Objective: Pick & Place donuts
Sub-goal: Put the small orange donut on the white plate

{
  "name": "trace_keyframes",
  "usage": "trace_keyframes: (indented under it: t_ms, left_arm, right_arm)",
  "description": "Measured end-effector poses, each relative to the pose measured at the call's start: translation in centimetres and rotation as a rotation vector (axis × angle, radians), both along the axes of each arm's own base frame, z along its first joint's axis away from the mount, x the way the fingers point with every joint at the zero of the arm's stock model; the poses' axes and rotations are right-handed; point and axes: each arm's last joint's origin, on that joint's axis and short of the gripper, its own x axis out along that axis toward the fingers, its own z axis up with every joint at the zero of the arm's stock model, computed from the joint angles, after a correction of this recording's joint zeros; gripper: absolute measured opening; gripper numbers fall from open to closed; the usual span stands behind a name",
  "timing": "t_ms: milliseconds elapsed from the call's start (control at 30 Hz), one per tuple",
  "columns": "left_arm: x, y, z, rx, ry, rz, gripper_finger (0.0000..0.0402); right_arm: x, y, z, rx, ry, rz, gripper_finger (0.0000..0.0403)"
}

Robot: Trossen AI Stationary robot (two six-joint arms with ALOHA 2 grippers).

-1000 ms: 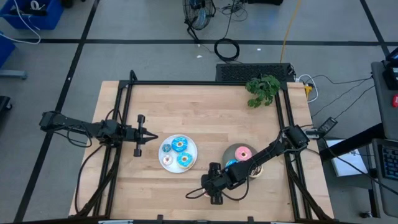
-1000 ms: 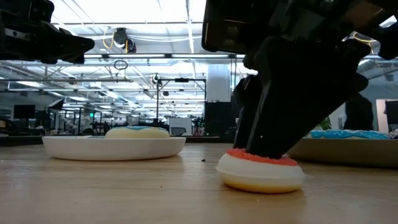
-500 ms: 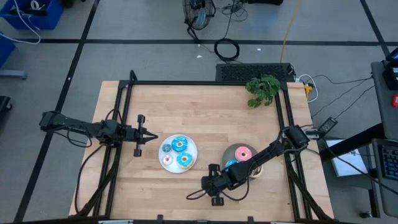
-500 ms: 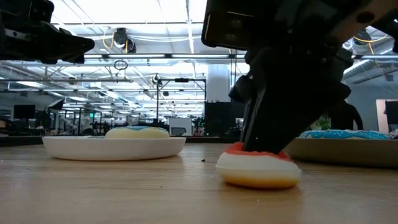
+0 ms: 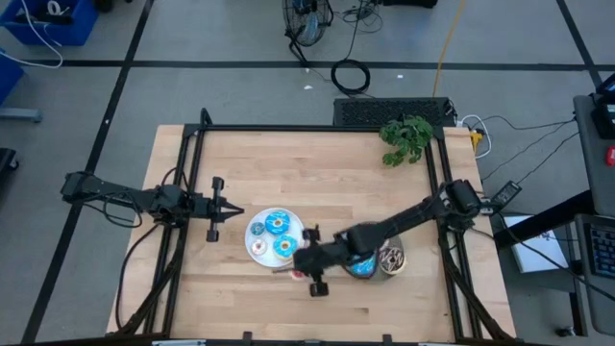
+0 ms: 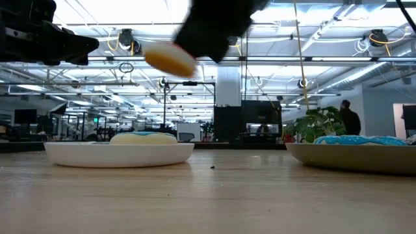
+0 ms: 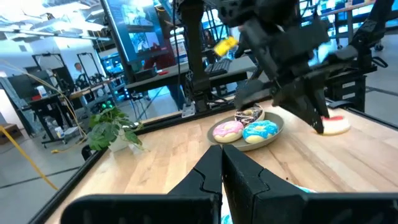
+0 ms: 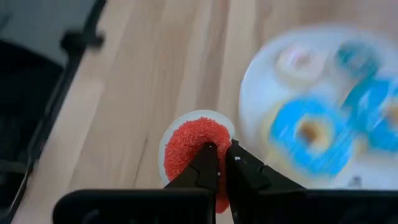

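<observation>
Right gripper: fingers clamped on the red-iced donut, raised above the surface beside the white plate of blue-iced donuts. Grey plate and potted plant lie clear. Left gripper: fingers closed, empty. No legible writing.

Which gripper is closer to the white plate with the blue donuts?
The right gripper, shut on a red-topped donut, hangs at the white plate's edge. The left gripper waits just beside it, apart.

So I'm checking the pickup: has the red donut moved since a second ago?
Yes. The red donut, held in the right end effector, left the table and travelled toward the white plate.
</observation>
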Motion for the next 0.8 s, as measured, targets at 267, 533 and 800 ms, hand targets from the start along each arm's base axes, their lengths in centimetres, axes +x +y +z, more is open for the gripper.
trace_keyframes:
  t_ms: [267,533,800]
  left_arm:
    - [0.0,0.0,0.1,0.032,-0.01,0.003,0.0019]
    - [0.0,0.1,0.2,0.058,-0.023,0.022,0.0019]
    - [0.0,0.1,0.0,0.096,-0.01,0.034,0.0019]
  right_arm:
    - [3.9,-4.1,0.6,-0.042,-0.114,-0.002,0.0005]
    - [8.4,-6.6,-1.7,0.01,-0.083,-0.004,0.0004]
    - [10.9,-6.4,-5.3,-0.004,0.035,-0.001,0.0006]
